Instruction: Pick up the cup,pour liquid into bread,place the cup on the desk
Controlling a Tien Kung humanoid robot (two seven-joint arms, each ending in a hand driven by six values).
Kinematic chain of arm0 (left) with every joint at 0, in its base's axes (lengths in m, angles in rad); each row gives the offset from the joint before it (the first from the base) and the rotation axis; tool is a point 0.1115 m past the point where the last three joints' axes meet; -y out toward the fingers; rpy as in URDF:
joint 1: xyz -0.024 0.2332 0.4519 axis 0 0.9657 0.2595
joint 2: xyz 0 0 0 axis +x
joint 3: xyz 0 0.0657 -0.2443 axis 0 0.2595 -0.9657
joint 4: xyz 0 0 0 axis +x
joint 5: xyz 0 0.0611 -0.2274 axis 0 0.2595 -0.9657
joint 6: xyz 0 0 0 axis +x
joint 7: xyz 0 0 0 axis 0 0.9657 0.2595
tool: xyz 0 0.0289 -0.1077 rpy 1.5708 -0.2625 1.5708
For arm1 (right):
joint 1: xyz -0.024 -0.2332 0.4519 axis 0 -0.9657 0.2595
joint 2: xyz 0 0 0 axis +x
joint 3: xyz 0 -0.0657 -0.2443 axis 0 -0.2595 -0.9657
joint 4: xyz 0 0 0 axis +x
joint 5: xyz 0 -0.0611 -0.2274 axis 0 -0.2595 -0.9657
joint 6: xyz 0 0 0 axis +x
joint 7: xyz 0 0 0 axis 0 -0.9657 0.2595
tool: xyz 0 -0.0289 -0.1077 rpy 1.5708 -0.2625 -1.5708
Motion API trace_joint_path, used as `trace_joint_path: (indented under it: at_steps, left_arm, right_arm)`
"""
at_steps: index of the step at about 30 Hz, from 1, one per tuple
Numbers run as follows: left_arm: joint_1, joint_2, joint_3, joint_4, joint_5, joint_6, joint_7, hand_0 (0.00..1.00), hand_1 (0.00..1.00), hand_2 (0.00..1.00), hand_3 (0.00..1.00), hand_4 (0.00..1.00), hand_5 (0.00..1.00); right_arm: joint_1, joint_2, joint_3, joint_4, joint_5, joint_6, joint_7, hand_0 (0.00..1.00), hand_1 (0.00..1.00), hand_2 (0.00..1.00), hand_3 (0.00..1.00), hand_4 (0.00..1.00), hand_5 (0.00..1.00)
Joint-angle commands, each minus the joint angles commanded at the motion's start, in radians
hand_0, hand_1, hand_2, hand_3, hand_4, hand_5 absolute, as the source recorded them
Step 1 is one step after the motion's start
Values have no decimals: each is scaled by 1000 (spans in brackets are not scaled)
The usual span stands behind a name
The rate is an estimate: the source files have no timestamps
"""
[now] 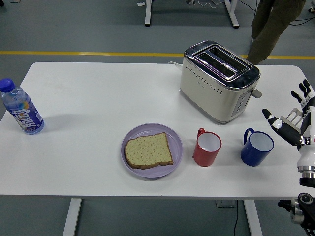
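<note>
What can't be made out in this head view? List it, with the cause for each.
- Blue cup and red cup: whether they hold liquid is unclear from this angle; the red one's visible inner wall looks white.
- Metal rack: partly covered by the right hand.
- Right arm: cut off by the right edge.
- Bottle label: print too small.
- Person: only legs show, cut by the top edge.

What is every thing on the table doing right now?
Right hand: open, fingers spread, holding nothing, beside the blue cup.
Blue cup: upright, standing free.
Red cup: upright, standing free.
Bread: flat on the purple plate.
Toaster: upright, slots empty.
Bottle: upright, blue cap on.
Metal rack: partly hidden behind the hand.
</note>
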Motion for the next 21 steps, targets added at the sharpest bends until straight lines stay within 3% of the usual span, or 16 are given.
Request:
trace_joint_path:
  at_steps: [6, 7, 9, 12, 13, 17, 18, 19, 21]
  left_arm:
    - [3, 0, -6, 0, 12, 0, 3, 679, 683, 698, 542, 251, 998]
    - [4, 0, -6, 0, 12, 0, 3, 679, 683, 698, 542, 251, 998]
    - [5, 0, -8, 0, 16, 0, 4, 679, 683, 698, 542, 251, 998]
    - [7, 0, -10, 0, 20, -1, 5, 679, 683, 698, 542, 251, 998]
    - [9, 0, -10, 0, 21, -1, 4, 679, 683, 698, 542, 251, 998]
    - [10, 0, -9, 0, 19, -1, 3, 679, 683, 698, 542, 251, 998]
    - [10, 0, -8, 0, 17, -2, 2, 679, 683, 698, 542, 251, 998]
    - [10, 0, -7, 0, 17, -2, 2, 679, 683, 698, 542, 251, 998]
    - [9, 0, -5, -1, 13, -1, 1, 679, 683, 698, 542, 251, 998]
  right_arm:
    - [-17, 2, 27, 6, 122, 0, 37, 922, 803, 902, 912, 998, 112]
    - [-18, 2, 28, 6, 135, 0, 40, 871, 755, 838, 843, 953, 145]
    - [-22, 4, 34, 8, 178, 0, 55, 871, 755, 838, 843, 953, 145]
    - [-27, 4, 43, 16, 284, 37, 78, 871, 755, 838, 843, 953, 145]
    - [-30, 3, 45, 20, 327, 65, 82, 797, 691, 748, 737, 866, 195]
    - [-33, 4, 47, 30, 480, 119, 67, 797, 691, 748, 737, 866, 195]
    - [-32, 6, 49, 30, 525, 126, 57, 797, 691, 748, 737, 866, 195]
    - [-32, 7, 49, 30, 554, 130, 54, 724, 621, 665, 650, 809, 193]
    - [-29, 14, 52, 23, 624, 142, 46, 724, 621, 665, 650, 809, 193]
